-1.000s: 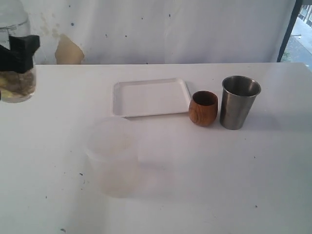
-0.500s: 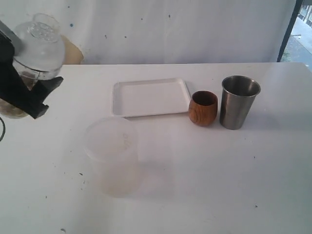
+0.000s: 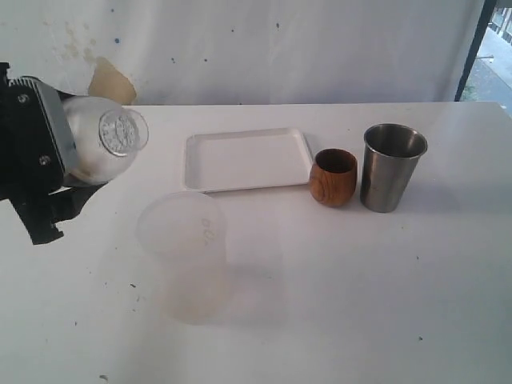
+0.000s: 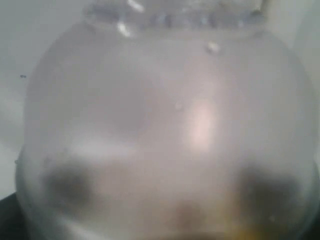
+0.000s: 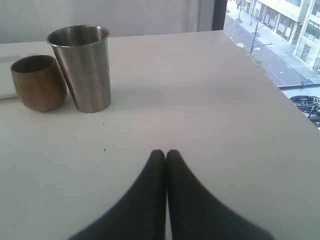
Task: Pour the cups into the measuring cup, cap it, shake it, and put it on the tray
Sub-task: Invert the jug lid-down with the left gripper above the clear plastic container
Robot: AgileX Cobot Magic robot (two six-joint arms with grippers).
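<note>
Roughly level, the measuring cup [image 3: 94,154] points its cap [image 3: 122,132] toward the tray [image 3: 240,160]

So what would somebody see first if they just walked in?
Probably the left tool at the left edge, holding the measuring cup tipped on its side above the table, its holed cap facing us. Next, the shiny steel tumbler and brown wooden cup standing side by side right of the white tray, with a frosted tub in front of the tray.
</note>
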